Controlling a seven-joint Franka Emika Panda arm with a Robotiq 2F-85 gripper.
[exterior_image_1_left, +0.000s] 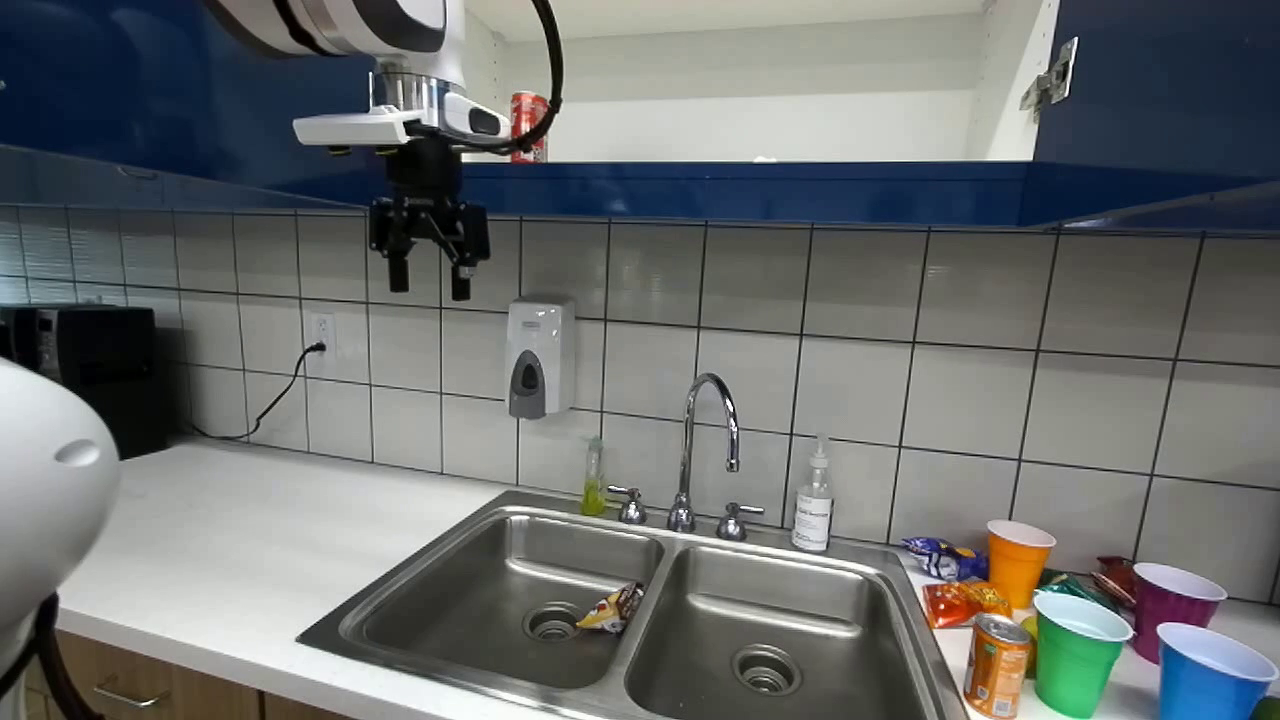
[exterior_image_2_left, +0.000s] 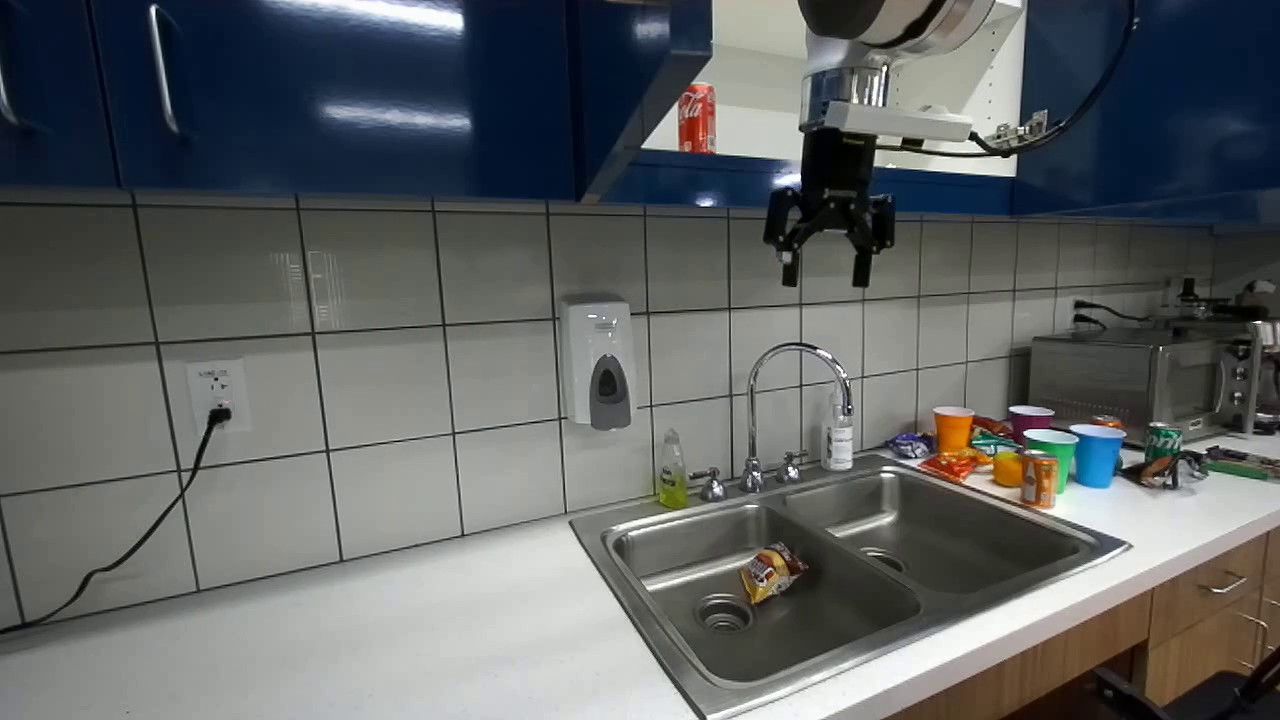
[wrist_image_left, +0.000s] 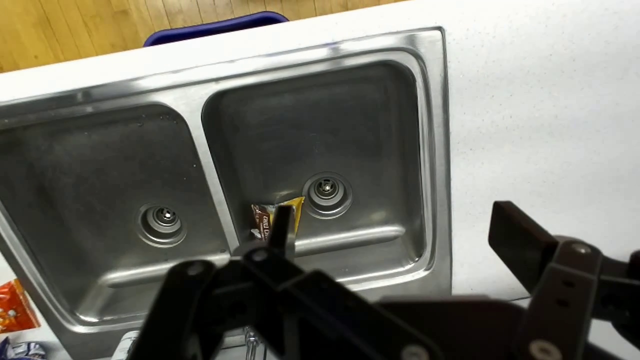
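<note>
My gripper is open with nothing between its fingers. It points down, high above the sink and just below the wall cabinet; it also shows in an exterior view and in the wrist view. A yellow and brown snack bag lies in one sink basin beside the drain, against the divider side. It also shows in an exterior view. In the wrist view the bag is partly hidden behind one finger. A red can stands in the open cabinet, partly hidden by the arm's cable in an exterior view.
The double steel sink has a tall faucet. A soap dispenser hangs on the tiled wall. Cups such as the green cup, an orange can and snack bags stand beside the sink. Open cabinet doors flank the shelf.
</note>
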